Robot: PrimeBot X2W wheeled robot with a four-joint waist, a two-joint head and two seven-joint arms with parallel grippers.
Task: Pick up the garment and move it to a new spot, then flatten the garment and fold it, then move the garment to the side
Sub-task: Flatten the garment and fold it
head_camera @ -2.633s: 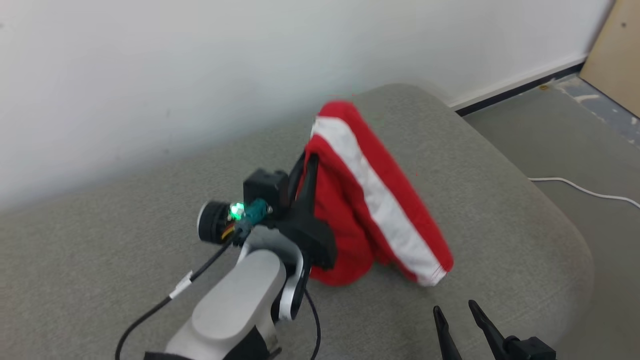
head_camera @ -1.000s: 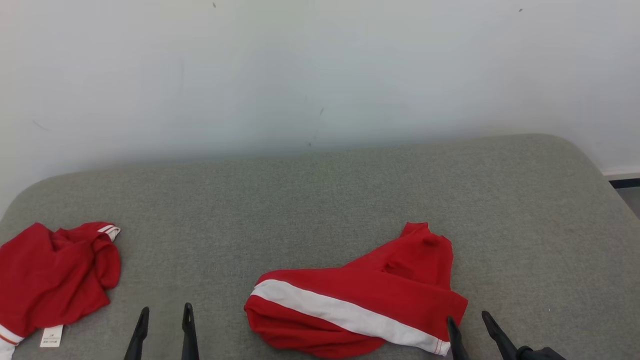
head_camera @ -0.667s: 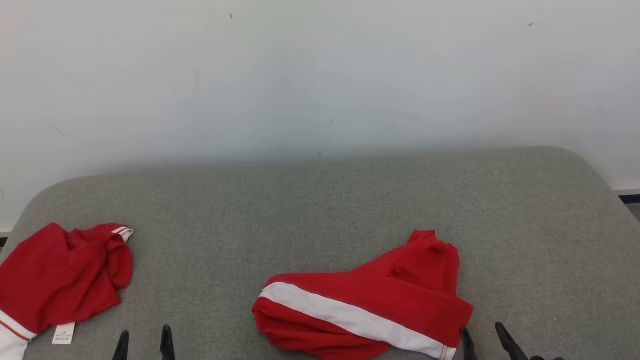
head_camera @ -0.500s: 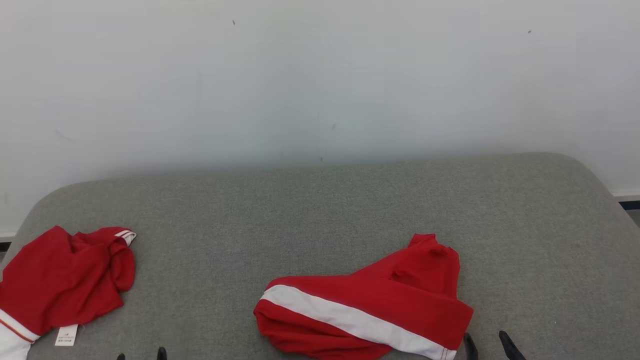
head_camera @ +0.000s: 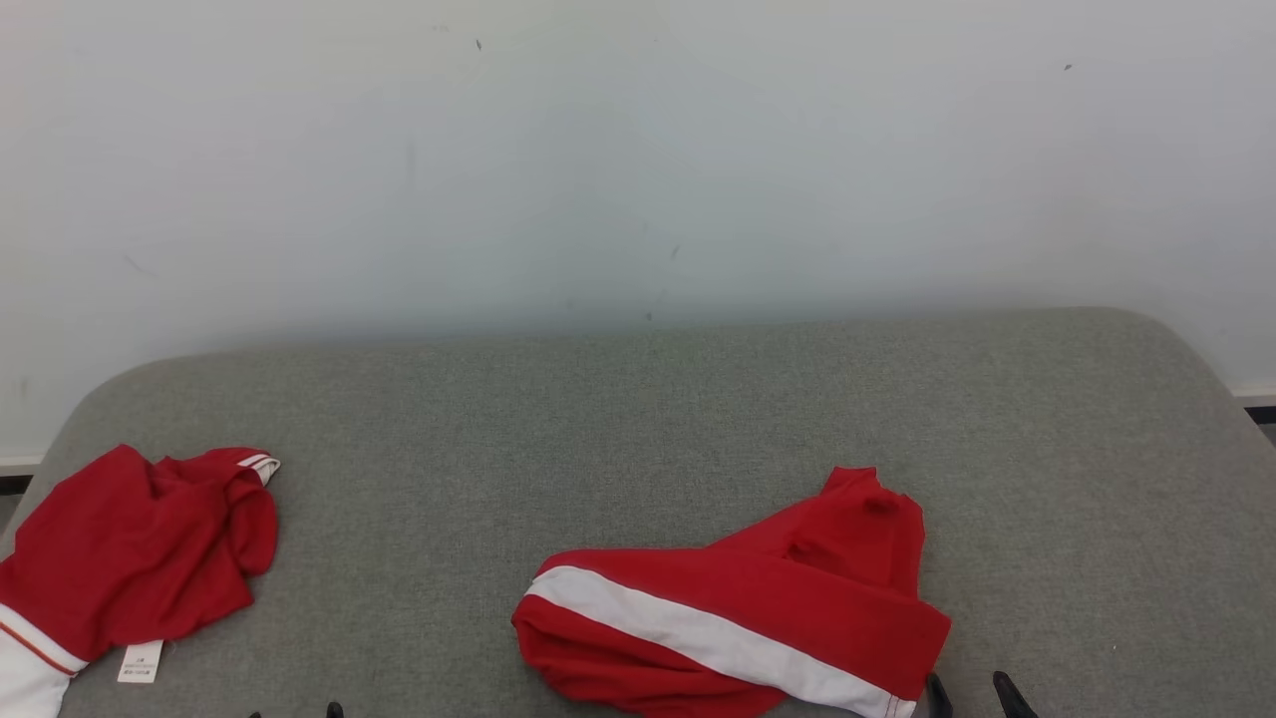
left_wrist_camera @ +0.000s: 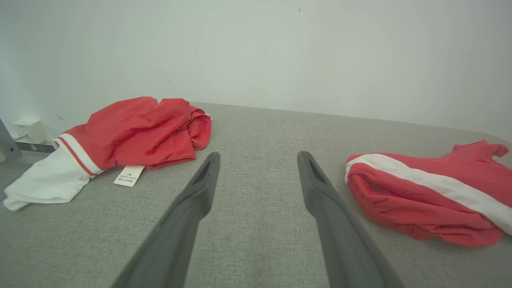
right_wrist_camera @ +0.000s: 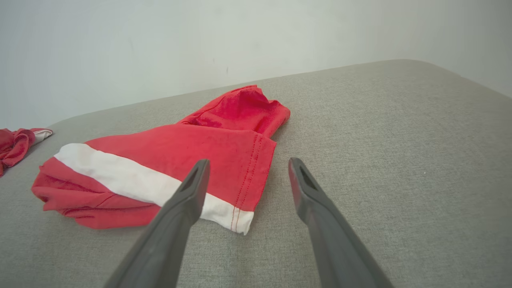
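Note:
A red garment with a white stripe [head_camera: 738, 618] lies loosely folded on the grey cushioned surface [head_camera: 598, 419], right of centre. My right gripper [head_camera: 972, 693] is open just in front of its right end, apart from the cloth; in the right wrist view the gripper [right_wrist_camera: 248, 161] stands empty before the garment's hem [right_wrist_camera: 160, 168]. My left gripper [left_wrist_camera: 258, 154] is open and empty over bare cushion, with the striped garment [left_wrist_camera: 420, 196] off to its right. Its tips [head_camera: 294, 711] barely show at the head view's bottom edge.
A second red garment with white trim and a label [head_camera: 130, 548] lies crumpled at the cushion's left end [left_wrist_camera: 136, 132]. A pale wall runs close behind the cushion. A small white box [left_wrist_camera: 30, 129] sits low on the wall at far left.
The striped garment, earlier held up by my left gripper, now lies released on the cushion. Over the last second both grippers have drawn back toward the bottom edge, and the camera has shifted slightly.

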